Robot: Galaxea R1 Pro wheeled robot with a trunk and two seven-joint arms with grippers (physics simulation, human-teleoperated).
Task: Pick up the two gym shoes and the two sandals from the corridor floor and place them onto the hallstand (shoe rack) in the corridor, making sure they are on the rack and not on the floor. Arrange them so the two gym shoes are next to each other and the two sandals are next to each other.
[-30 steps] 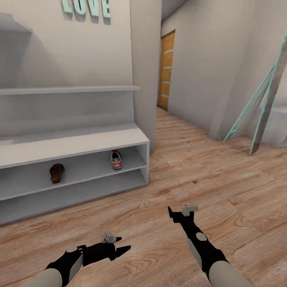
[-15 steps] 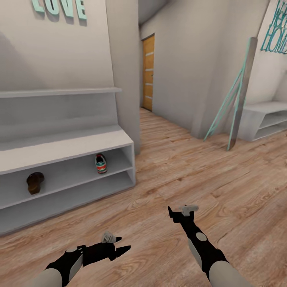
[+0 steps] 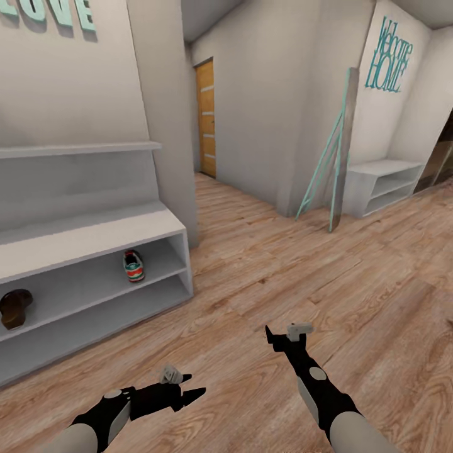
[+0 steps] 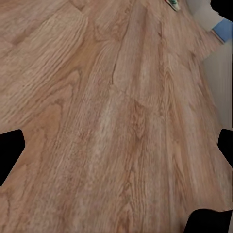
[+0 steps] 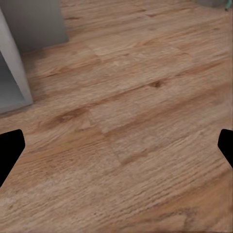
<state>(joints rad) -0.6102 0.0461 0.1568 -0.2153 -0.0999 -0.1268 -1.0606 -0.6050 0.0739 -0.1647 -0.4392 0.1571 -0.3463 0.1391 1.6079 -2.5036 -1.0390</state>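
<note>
The corridor floor (image 3: 296, 277) of light brown wood planks spreads under and ahead of both arms and runs on toward an orange door (image 3: 206, 118) far ahead of the grippers. The hallstand (image 3: 94, 236), pale grey-white with its teal LOVE letters (image 3: 53, 14) on the wall above, stands ahead and to the left of the left gripper (image 3: 192, 395), well apart from it; a corner of its lower shelving also shows in the right wrist view (image 5: 17, 73). Across the corridor, far ahead and to the right of the right gripper (image 3: 269, 335), a plain white low bench (image 3: 382, 185) sits under teal "Welcome HOME" lettering (image 3: 391, 55), with a tall leaning teal-edged frame (image 3: 333, 160) just beside it. On the hallstand's upper open shelf row one gym shoe (image 3: 133, 265) stands near the right end, heel outward, and one dark brown sandal (image 3: 14, 308) lies on the same row further to the left, the two well apart. The left gripper hangs low over bare planks with its two black fingers spread apart and nothing between them; the left wrist view shows its fingertips (image 4: 10, 153) wide at the edges over wood grain. The right gripper points forward over the floor, likewise spread and empty, its fingertips (image 5: 9, 145) far apart in the right wrist view.
</note>
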